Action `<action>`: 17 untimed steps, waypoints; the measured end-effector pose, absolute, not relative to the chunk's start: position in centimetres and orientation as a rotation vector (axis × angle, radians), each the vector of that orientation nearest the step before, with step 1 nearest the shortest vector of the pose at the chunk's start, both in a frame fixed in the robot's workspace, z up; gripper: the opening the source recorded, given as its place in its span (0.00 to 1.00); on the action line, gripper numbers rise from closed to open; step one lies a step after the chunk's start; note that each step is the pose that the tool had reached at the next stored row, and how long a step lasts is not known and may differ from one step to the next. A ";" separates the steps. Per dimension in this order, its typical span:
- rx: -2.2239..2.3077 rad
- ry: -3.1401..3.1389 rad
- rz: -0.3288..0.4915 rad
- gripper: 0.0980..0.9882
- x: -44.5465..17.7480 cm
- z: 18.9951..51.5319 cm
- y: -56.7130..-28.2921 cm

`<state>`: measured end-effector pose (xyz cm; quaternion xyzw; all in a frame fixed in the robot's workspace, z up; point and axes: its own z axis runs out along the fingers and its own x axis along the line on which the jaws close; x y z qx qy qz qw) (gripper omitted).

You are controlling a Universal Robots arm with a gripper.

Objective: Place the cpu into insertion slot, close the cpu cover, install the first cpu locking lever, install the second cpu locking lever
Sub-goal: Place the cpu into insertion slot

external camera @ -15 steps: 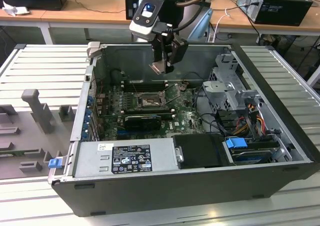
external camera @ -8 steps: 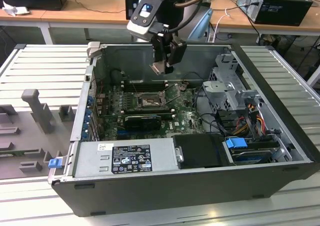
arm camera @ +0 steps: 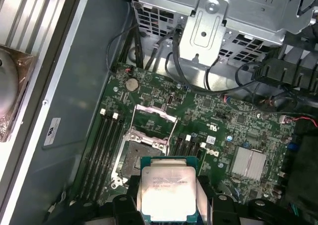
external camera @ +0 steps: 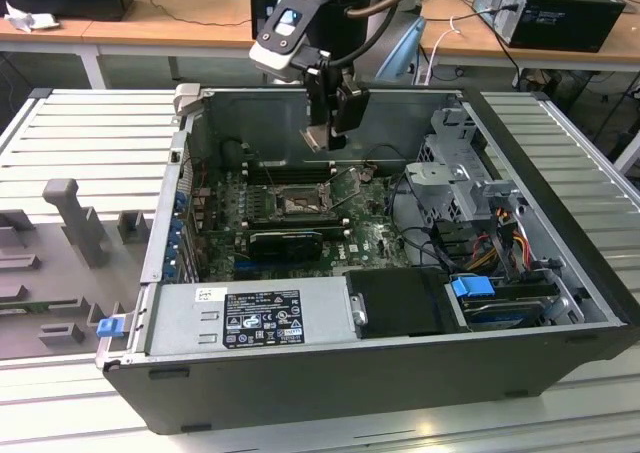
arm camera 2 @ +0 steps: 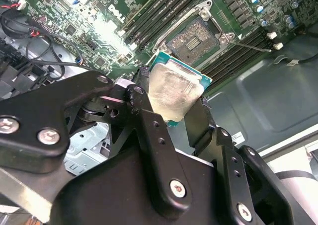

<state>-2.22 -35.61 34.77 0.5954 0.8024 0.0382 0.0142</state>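
Note:
My gripper [external camera: 322, 133] hangs inside the open computer case, above the motherboard [external camera: 300, 218], and is shut on the cpu [external camera: 316, 139]. In both wrist views the cpu [arm camera: 168, 192] [arm camera 2: 174, 93] is a square chip with a pale metal top and a green rim, pinched on two opposite edges by the black fingers [arm camera 2: 144, 111]. The insertion slot [arm camera: 140, 156] [arm camera 2: 193, 38] [external camera: 298, 202] lies bare below it, its dull pin field showing. The cpu cover [arm camera: 155, 117] stands swung open at the slot's right edge in the exterior view. A thin locking lever [arm camera 2: 248, 46] sticks out free beside the slot.
Long black memory slots [arm camera: 105, 143] flank the socket. A black graphics card [external camera: 285, 241] lies in front of it, with the power supply [external camera: 250, 313] nearer the camera. A metal drive cage [external camera: 455, 163] with cables [external camera: 495, 238] fills the exterior view's right. Case walls [external camera: 330, 98] enclose the board.

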 end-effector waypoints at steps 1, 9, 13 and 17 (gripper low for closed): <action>1.859 2.494 0.119 0.48 -2.2 34.7 -35.6; 1.914 2.450 0.118 0.48 -2.2 34.5 -35.6; 1.946 2.424 0.117 0.48 -2.2 34.3 -35.6; 1.953 2.418 0.117 0.48 -2.2 34.0 -35.6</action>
